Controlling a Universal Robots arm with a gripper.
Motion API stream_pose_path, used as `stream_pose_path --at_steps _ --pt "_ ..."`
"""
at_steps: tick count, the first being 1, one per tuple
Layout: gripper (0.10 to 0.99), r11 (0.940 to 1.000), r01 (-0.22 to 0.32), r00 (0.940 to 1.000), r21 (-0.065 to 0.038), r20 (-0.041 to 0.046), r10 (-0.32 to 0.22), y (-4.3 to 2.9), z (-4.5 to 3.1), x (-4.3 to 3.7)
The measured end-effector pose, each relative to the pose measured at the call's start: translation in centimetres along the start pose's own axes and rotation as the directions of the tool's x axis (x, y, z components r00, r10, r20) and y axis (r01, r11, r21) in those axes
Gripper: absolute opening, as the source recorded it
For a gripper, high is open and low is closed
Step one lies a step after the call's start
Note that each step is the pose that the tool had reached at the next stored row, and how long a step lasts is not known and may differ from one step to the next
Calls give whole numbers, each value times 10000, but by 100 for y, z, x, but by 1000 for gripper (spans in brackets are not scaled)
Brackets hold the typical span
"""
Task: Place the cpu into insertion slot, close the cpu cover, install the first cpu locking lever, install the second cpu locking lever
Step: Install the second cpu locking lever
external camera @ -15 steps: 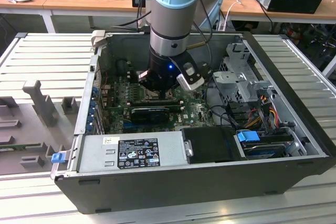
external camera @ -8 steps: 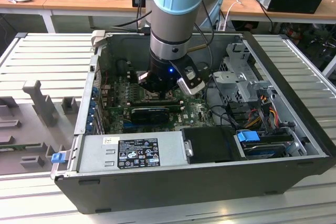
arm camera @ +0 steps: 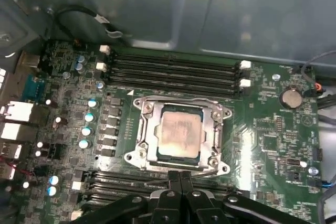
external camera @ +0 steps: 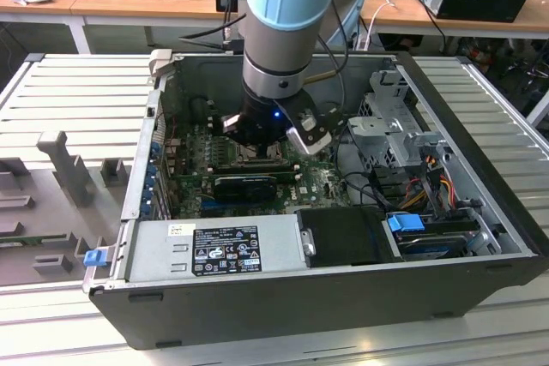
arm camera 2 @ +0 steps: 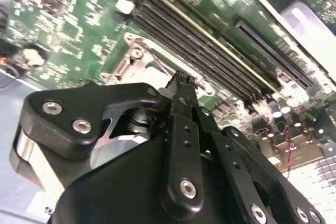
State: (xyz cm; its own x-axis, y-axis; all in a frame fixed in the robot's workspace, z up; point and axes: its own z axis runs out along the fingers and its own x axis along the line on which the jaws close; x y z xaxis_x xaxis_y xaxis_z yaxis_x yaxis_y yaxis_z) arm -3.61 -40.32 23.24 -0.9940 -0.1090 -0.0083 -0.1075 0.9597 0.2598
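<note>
Fingers are seen pressed together, empty, at the socket's near edge. The cpu is seated in the insertion slot; the cpu cover is closed over it. Locking-lever status cannot be judged.

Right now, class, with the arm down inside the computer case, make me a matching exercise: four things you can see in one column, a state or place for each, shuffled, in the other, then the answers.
Things:
1. cpu
2. cpu cover
3. pincer
4. memory slots

States or places:
A. long, black, with a card in one of them, beside the socket
B. closed flat, framing the chip
C. fingertips together at the socket's edge
D. seated in the insertion slot, metal top up

Pairs: 1-D, 2-B, 3-C, 4-A
</note>
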Motion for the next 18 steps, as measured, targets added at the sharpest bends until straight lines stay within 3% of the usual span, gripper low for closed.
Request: stream_pose_path --at_steps 3,8,10,11,13,16,18 --pt "106 10000 -1 10000 -4 0 1 -4 74 146" --pt "106 10000 -1 10000 -3 0 1 -29 182 178" --pt "106 10000 -1 10000 -20 2 1 -42 255 246" --pt "106 9999 1 10000 -113 11 -1 -44 267 291" --pt "106 9998 2 10000 -175 19 -2 -45 281 321" --pt "106 9996 5 10000 -268 27 -4 -54 310 329" --pt "106 9992 9 10000 -406 44 -7 -60 324 331"
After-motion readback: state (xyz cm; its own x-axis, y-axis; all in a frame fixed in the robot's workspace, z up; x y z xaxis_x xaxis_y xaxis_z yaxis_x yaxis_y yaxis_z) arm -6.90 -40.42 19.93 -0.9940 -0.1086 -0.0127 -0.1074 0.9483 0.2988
